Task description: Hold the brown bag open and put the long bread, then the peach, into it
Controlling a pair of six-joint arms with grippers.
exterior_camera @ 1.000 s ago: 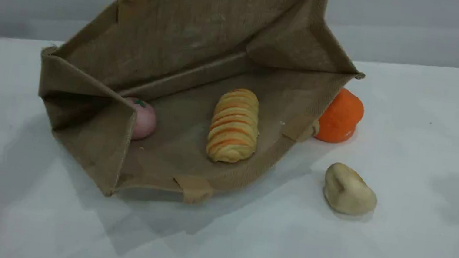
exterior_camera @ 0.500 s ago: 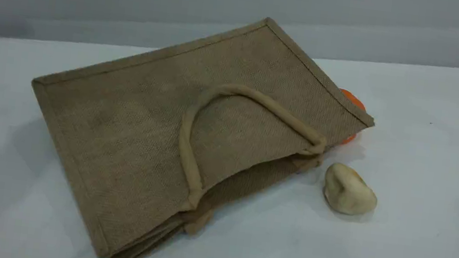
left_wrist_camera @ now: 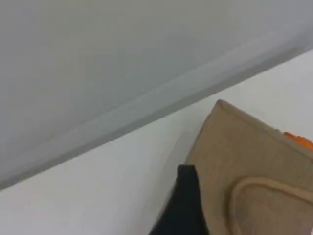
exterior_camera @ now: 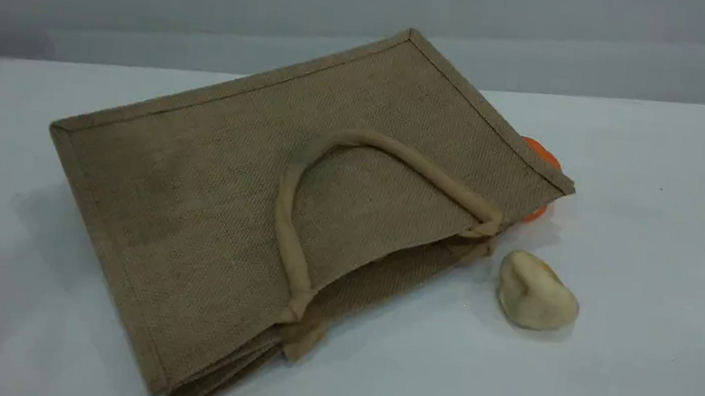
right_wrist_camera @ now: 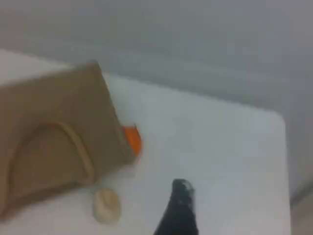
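The brown bag (exterior_camera: pixel 243 211) lies collapsed flat on the white table (exterior_camera: pixel 638 394), one broad woven face up, skewed so that one corner points at the far edge and another at the near edge. Its upper beige handle (exterior_camera: pixel 286 230) lies looped across that face, and the mouth, toward the table's right side, gapes only a little. Neither the long bread nor the peach shows in any view.

The scene view has no arm in it. It alone shows the whole bag and the near stretch of table. An orange fruit (exterior_camera: pixel 542 155) peeks out from behind the bag's right edge, touching or just beside it, and a pale lumpy piece (exterior_camera: pixel 537 292) sits near the mouth, apart from the bag.

The left wrist view shows only the bag's far corner (left_wrist_camera: pixel 230 142), part of the handle (left_wrist_camera: pixel 254 186), a sliver of orange (left_wrist_camera: pixel 299 140) and the far table edge. The left gripper (left_wrist_camera: pixel 183 205) hangs over the bag's border, and only one dark fingertip shows; its jaws stand spread, holding nothing.

The right wrist view takes in the bag's right half (right_wrist_camera: pixel 54 117), the orange fruit (right_wrist_camera: pixel 132 139), the pale piece (right_wrist_camera: pixel 106 204) and the table's right edge. The right gripper (right_wrist_camera: pixel 180 208) hangs above bare table, well apart from the objects, jaws spread and empty.

Open room lies wide to the bag's right and along the near edge.
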